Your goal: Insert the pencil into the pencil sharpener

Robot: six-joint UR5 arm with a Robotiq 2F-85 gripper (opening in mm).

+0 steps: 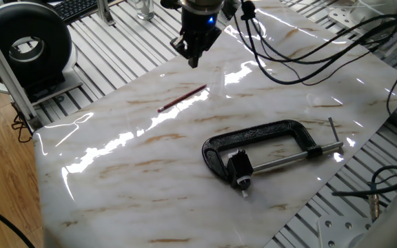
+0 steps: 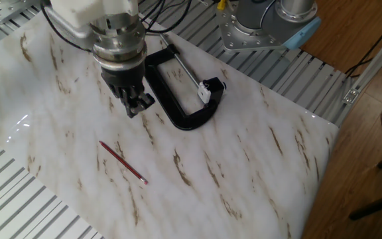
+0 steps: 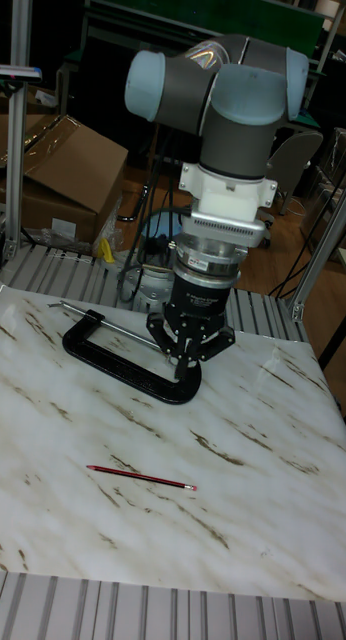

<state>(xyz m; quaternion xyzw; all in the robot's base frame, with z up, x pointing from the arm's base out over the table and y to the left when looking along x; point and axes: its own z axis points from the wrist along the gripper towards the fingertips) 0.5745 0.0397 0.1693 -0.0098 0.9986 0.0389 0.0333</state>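
The thin dark-red pencil [image 1: 182, 98] [image 2: 123, 162] [image 3: 141, 476] lies flat on the marble table. The pencil sharpener [image 1: 238, 167] [image 2: 207, 89], a small black block with a white part, sits at the screw end of the black C-clamp [image 1: 267, 131] [image 2: 171, 109] [image 3: 103, 360]; the tall fixed view hides it. My gripper [image 1: 194, 62] [image 2: 134, 109] [image 3: 183, 372] hangs above the table between clamp and pencil, apart from both. Its fingers meet at a point and hold nothing.
A round black device [image 1: 26, 45] stands off the table's left corner. Cables [image 1: 309, 48] trail over the far side of the board. The arm's base [image 2: 270, 26] sits behind the clamp. A cardboard box [image 3: 53, 170] lies on the floor beyond.
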